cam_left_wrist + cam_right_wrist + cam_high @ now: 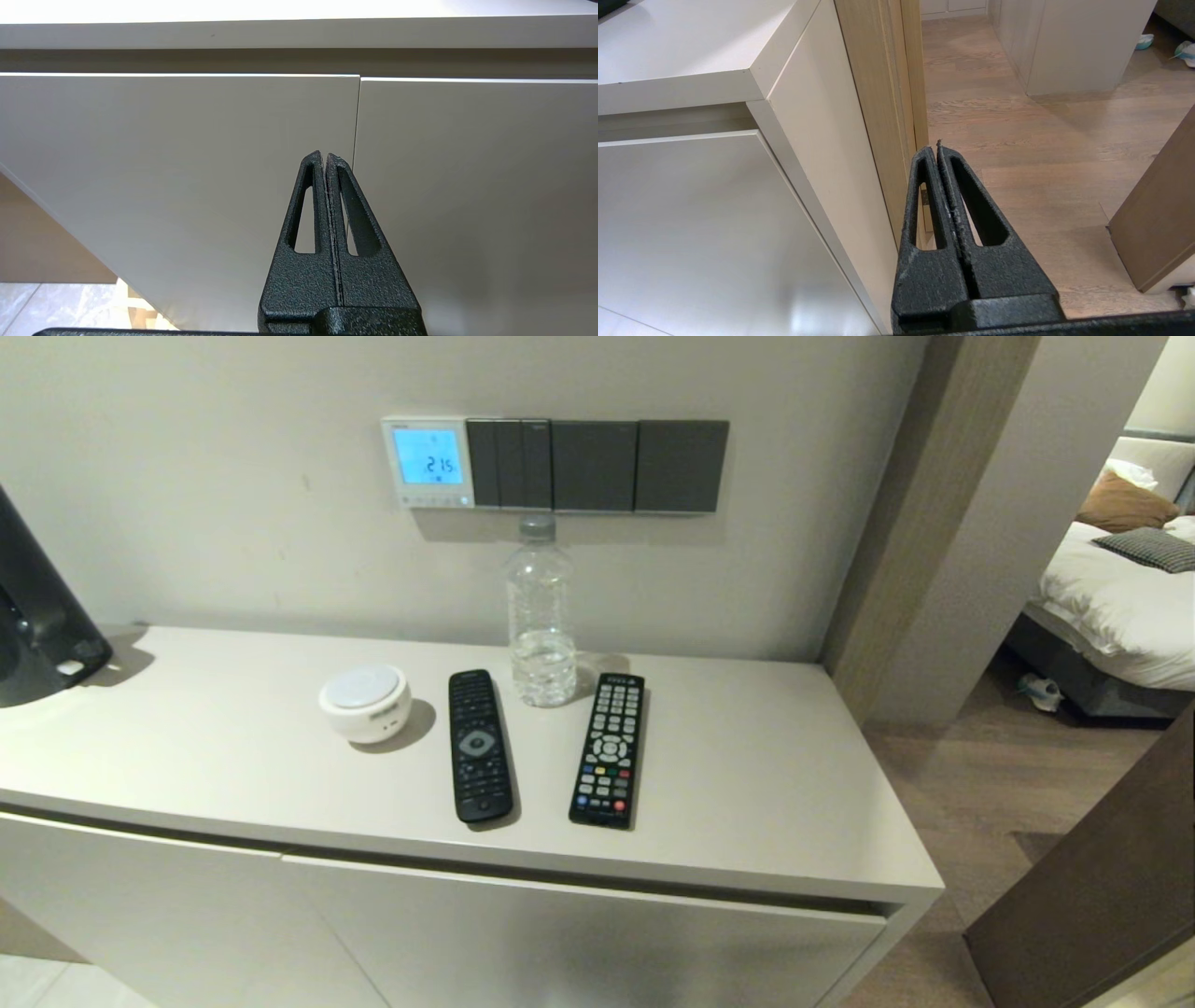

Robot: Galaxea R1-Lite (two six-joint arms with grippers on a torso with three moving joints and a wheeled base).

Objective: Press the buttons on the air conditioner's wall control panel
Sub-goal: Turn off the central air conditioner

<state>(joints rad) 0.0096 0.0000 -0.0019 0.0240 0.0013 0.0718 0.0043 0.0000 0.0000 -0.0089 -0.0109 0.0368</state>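
Note:
The air conditioner's wall control panel [428, 461] is a small white square on the wall above the cabinet, with a lit blue screen reading 21.5. Its buttons [434, 501] are a row of tiny keys along its bottom strip. Neither gripper shows in the head view. My left gripper [324, 155] is shut and empty, low down, facing the cabinet's door fronts. My right gripper [934, 145] is shut and empty, low by the cabinet's right corner, over the wood floor.
Dark grey switch plates [597, 466] adjoin the panel on its right. On the cabinet top [794, 784] stand a clear water bottle [540, 616] right under the switches, two black remotes [479, 745] [609, 750] and a round white speaker [365, 702]. A black object [37, 616] is at far left.

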